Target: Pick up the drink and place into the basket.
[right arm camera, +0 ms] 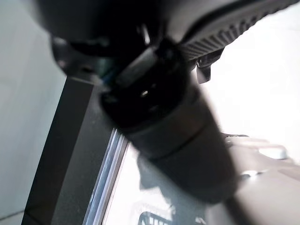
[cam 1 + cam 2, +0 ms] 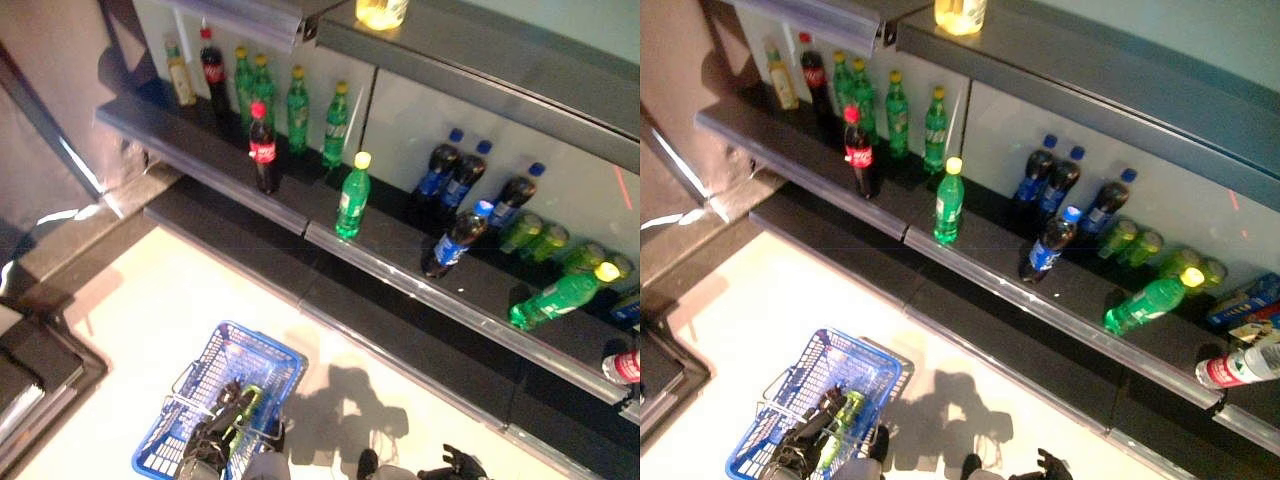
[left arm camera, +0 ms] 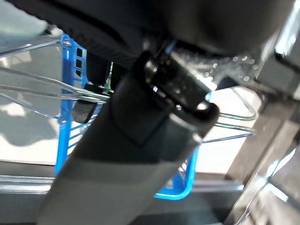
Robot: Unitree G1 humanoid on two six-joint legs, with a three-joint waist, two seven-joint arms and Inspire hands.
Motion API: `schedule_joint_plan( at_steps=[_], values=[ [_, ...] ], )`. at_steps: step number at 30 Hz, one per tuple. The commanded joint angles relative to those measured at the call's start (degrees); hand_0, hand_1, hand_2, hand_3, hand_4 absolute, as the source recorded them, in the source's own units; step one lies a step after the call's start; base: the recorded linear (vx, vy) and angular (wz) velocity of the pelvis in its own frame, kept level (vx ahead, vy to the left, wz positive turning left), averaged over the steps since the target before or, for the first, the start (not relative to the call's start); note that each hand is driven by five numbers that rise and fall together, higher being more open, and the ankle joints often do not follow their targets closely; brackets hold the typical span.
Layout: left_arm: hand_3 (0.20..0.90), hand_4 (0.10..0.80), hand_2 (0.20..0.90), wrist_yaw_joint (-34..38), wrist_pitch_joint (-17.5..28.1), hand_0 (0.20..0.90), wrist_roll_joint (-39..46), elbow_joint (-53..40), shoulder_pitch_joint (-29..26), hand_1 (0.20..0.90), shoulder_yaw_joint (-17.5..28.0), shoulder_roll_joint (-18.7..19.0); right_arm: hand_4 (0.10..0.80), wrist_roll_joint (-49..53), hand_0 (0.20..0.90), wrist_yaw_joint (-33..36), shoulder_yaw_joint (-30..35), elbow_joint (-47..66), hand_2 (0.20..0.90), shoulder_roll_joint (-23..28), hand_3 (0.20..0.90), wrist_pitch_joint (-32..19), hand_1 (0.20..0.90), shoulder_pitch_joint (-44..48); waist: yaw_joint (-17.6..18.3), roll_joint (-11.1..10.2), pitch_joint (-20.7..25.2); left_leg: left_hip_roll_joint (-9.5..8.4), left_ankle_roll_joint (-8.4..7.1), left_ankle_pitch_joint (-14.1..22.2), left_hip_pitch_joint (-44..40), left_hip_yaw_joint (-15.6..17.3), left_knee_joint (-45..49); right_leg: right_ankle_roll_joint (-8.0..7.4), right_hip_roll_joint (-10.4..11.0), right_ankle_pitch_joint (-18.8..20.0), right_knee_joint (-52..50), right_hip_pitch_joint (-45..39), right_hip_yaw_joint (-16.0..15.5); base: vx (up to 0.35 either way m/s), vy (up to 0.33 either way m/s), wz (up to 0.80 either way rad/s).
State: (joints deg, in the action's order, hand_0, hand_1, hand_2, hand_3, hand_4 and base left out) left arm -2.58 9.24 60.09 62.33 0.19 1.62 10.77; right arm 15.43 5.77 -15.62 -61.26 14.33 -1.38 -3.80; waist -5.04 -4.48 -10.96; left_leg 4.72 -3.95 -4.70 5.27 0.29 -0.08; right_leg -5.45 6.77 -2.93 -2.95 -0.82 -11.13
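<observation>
shelf (image 2: 400,262) front: open floor | standing green bottle (image 2: 560,294) blocks right | basket (image 2: 275,355) top open

A dark shelf (image 2: 400,255) carries drink bottles (image 2: 352,196); the blue basket (image 2: 270,352) sits on the floor (image 2: 150,310).

Your right wrist camera is mostly filled by the right hand (image 1: 173,126), a dark, rounded, blurred bulk that runs from the top edge down toward the middle. You cannot tell how its fingers are set. Past it lies a pale, brightly lit floor (image 1: 262,89). A dark shelf (image 1: 61,159) with a silvery front rail (image 1: 105,183) slants along one side, next to a pale grey-green panel (image 1: 23,117).
</observation>
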Motion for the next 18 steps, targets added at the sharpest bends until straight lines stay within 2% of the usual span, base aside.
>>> schedule_joint_plan(
  at_steps=[1, 6, 9, 12, 13, 14, 18],
  values=[
    [0.2, 0.1, 0.3, -3.58, 5.6, 0.3, -3.63, -5.27, -1.67, 0.3, -2.39, 0.94, 0.8, -2.0, 0.9, -1.5, -2.61, 5.2, 0.9, -1.49, 0.9, -2.84, 0.9, 2.65, -1.78, -0.42, -1.2, -0.39, 2.21, -2.34, 4.92, 0.68, 0.63, -0.24, 2.43, 5.84, 2.74, -0.78, 0.12, -0.052, -0.127, 0.14],
    [0.2, 0.1, 0.3, -3.56, 5.1, 0.3, -5.69, -4.06, -1.62, 0.3, -3.66, 0.77, 0.8, -3.79, 0.9, -3.67, -4.59, 7.93, 0.9, -1.4, 0.9, -3.0, 0.9, 3.01, -2.7, -1.5, -1.42, -0.33, 1.72, -2.57, 5.08, -0.44, -0.44, -0.59, 2.48, 6.1, 5.22, -2.77, -1.63, -0.003, -0.105, 0.3],
    [0.2, 0.1, 0.3, -3.73, 4.98, 0.3, -7.5, -4.06, -0.3, 0.3, -4.37, 0.78, 0.8, -8.84, 0.9, -6.08, -7.37, 14.24, 0.9, -0.32, 0.9, -3.15, 0.9, 1.99, -2.99, -1.63, -0.66, -0.39, 1.39, -2.45, 4.24, -1.39, -0.75, -0.65, 2.69, 5.62, 5.49, -4.17, -2.38, 0.057, -0.039, 0.17],
    [0.2, 0.1, 0.3, -3.25, 4.05, 0.3, -8.06, -5.39, 0.54, 0.3, -4.71, 1.26, 0.8, -12.07, 0.9, -7.15, -11.79, 27.62, 0.9, 2.93, 0.9, -2.24, 0.9, 1.73, -3.17, -1.6, 0.17, -0.17, 0.89, -2.36, 3.14, -2.06, -0.91, -0.74, 2.98, 5.43, 5.68, -5.37, -2.93, 0.058, -0.03, 0.15],
    [0.2, 0.1, 0.3, -3.24, 4.04, 0.3, -8.06, -5.41, 0.58, 0.3, -4.71, 1.23, 0.8, -12.05, 0.9, -7.17, -11.8, 27.74, 0.9, 2.99, 0.9, -2.15, 0.9, 1.66, -3.15, -1.57, 0.15, -0.18, 0.88, -2.36, 3.08, -2.08, -0.94, -0.74, 2.98, 5.42, 5.69, -5.43, -2.95, 0.063, -0.018, 0.04],
    [0.2, 0.1, 0.3, -2.79, 3.6, 0.3, -7.94, -6.35, 1.1, 0.3, -5.02, 1.5, 0.8, -11.73, 0.9, -7.33, -13.32, 36.75, 0.9, 5.55, 0.9, -1.28, 0.9, 1.65, -2.99, -1.55, 0.68, 0.0, 0.67, -2.24, 2.43, -2.07, -1.15, -0.73, 3.03, 5.31, 5.77, -5.82, -3.07, 0.054, -0.017, 0.01],
    [0.2, 0.1, 0.3, -1.91, 3.74, 0.3, -7.99, -7.28, 2.55, 0.3, -5.34, 1.0, 0.8, -11.12, 0.9, -8.51, -13.07, 52.83, 0.9, 9.69, 0.9, -1.09, 0.9, 2.66, -2.52, -1.36, 1.76, 0.54, 0.52, -2.29, 1.08, -1.7, -2.08, -0.64, 2.92, 5.02, 5.87, -6.36, -2.88, 0.043, -0.009, -0.02]
  ],
)
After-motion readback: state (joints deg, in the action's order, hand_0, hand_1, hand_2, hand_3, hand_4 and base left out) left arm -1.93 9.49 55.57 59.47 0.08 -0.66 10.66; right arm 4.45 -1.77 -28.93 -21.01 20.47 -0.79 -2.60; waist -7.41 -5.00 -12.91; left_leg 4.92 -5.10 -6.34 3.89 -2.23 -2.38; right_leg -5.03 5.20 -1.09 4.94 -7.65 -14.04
